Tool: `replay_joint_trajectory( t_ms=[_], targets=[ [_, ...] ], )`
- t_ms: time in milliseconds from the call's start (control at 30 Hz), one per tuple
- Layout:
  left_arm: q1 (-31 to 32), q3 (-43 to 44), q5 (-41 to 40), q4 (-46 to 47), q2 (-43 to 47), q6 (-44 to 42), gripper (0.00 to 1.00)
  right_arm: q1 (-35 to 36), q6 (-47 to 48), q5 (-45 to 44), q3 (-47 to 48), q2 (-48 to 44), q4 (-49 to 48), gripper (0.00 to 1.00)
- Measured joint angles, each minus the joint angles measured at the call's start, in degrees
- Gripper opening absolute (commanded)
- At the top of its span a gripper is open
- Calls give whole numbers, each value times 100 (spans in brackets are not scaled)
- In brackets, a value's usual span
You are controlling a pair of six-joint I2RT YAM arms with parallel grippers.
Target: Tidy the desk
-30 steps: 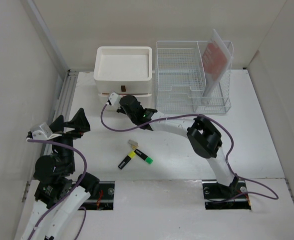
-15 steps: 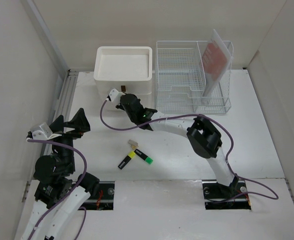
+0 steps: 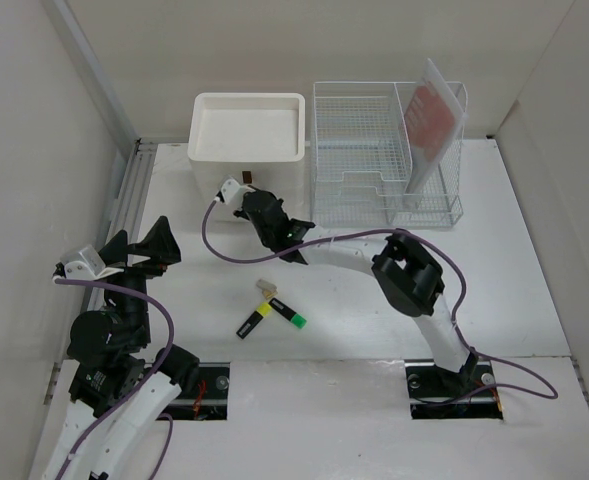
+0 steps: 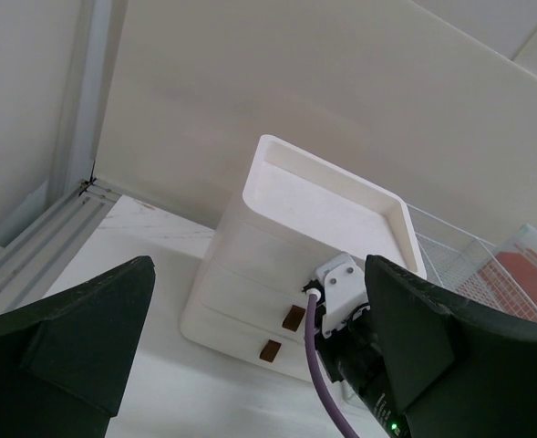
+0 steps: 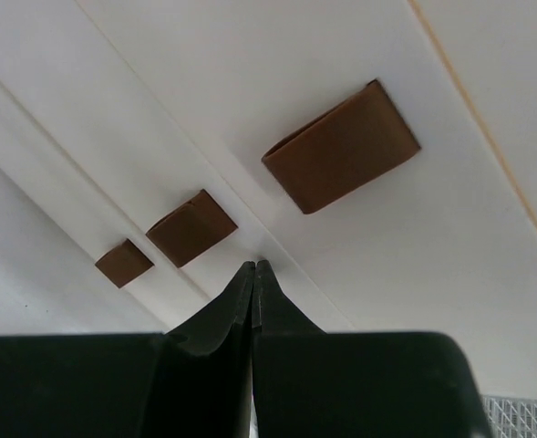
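The white matte desk (image 3: 514, 260) fills the beige-walled enclosure. At its far edge, the right gripper (image 5: 253, 266), jaws together, meets the white boxy drawer unit (image 3: 246, 155) beside its brown handles (image 5: 341, 146). The left gripper (image 3: 141, 236) hovers near the left edge, jaws wide apart.

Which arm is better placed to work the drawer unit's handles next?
Right. The right gripper, shut, sits at the drawer unit front beside the brown handles; the open left gripper is well back.

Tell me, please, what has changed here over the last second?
The right gripper, shut, moved forward to the drawer unit, and the drawer that stuck out from its front now looks pushed in. The left gripper, the pens and the wire rack stayed where they were.
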State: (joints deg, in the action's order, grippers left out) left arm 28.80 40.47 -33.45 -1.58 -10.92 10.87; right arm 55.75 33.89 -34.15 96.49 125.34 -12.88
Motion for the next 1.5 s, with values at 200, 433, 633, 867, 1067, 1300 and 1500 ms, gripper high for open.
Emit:
replay_joint_trajectory(
  t_ms=[200, 433, 633, 867, 1067, 1300, 1500],
  targets=[
    [0, 0, -2, 0, 0, 0, 100, 35, -103, 186, -584, -208, 59, 0],
    [0, -48, 0, -2, -68, 4, 100, 229, -605, 1779, -1182, -1718, 1602, 100],
    [0, -48, 81, 13, -796, 120, 100, 225, -535, 2306, -1113, -3383, 1978, 100],
    [0, 101, 752, 22, -2935, 385, 95, -940, -935, 2177, -752, -4354, 2186, 100],
    [-2, 240, 1349, -13, -4697, 577, 82, -2173, -1554, 2761, -1193, -5390, 2273, 97],
    [-160, 50, 1810, 431, -5285, 1488, 76, -2806, -2028, 3530, -1495, -6094, 2267, 97],
    [-402, -1464, 2378, 2146, -4736, 2669, 75, -2809, -2197, 3823, -1615, -6116, 2282, 97]
  ],
)
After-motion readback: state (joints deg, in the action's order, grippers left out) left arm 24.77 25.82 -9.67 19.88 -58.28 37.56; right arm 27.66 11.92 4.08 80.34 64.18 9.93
